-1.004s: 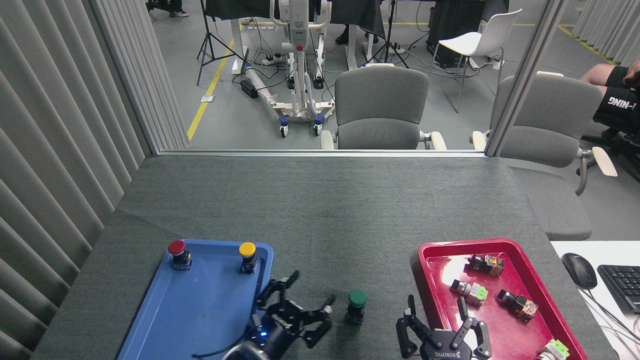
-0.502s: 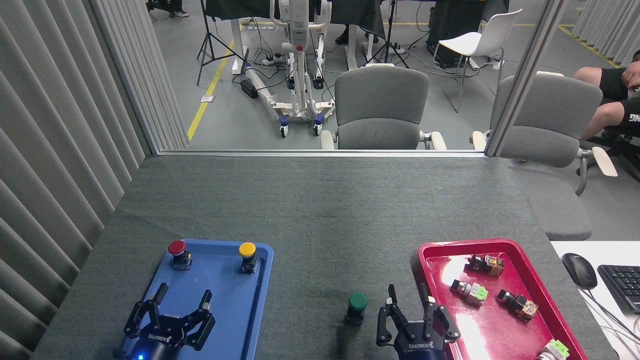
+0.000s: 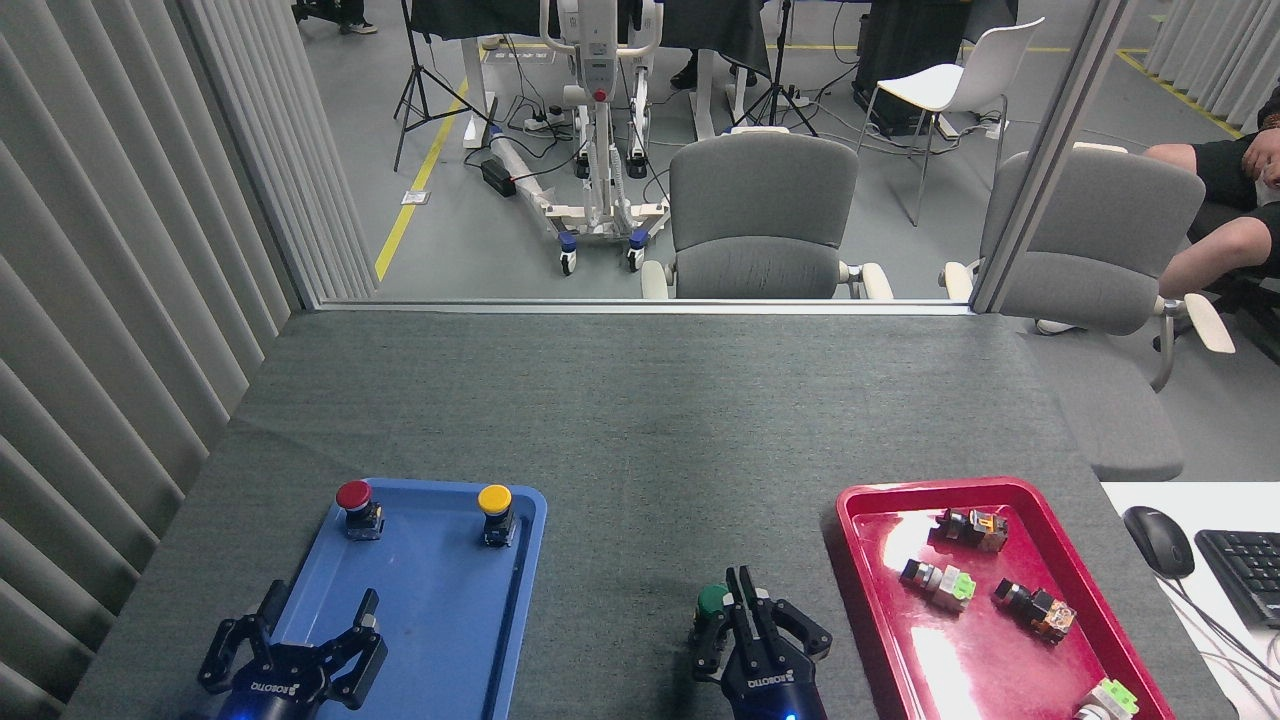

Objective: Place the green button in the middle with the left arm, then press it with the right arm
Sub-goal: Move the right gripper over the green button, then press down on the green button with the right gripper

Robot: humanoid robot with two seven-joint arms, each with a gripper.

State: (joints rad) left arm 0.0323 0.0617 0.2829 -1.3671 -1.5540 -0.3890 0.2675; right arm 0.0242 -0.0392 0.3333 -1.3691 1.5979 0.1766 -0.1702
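The green button (image 3: 710, 600) stands upright on the bare dark grey cloth in the middle (image 3: 640, 470), between the two trays near the front edge. My right gripper (image 3: 741, 578) is shut with nothing in it. Its fingertips, pressed together, sit right at the button's right edge and hide part of the cap. I cannot tell whether they touch it. My left gripper (image 3: 322, 602) is open and empty, low over the front of the blue tray (image 3: 440, 620), well left of the button.
A red-capped button (image 3: 353, 496) and a yellow-capped button (image 3: 494, 499) stand at the back of the blue tray. The red tray (image 3: 860, 560) on the right holds several small switches. A mouse (image 3: 1158, 540) and keyboard (image 3: 1245, 570) lie far right. Chairs and a seated person are beyond the table.
My right gripper moved left from the red tray's edge to the green button and shut its fingers. My left gripper drew back left over the blue tray, still open.
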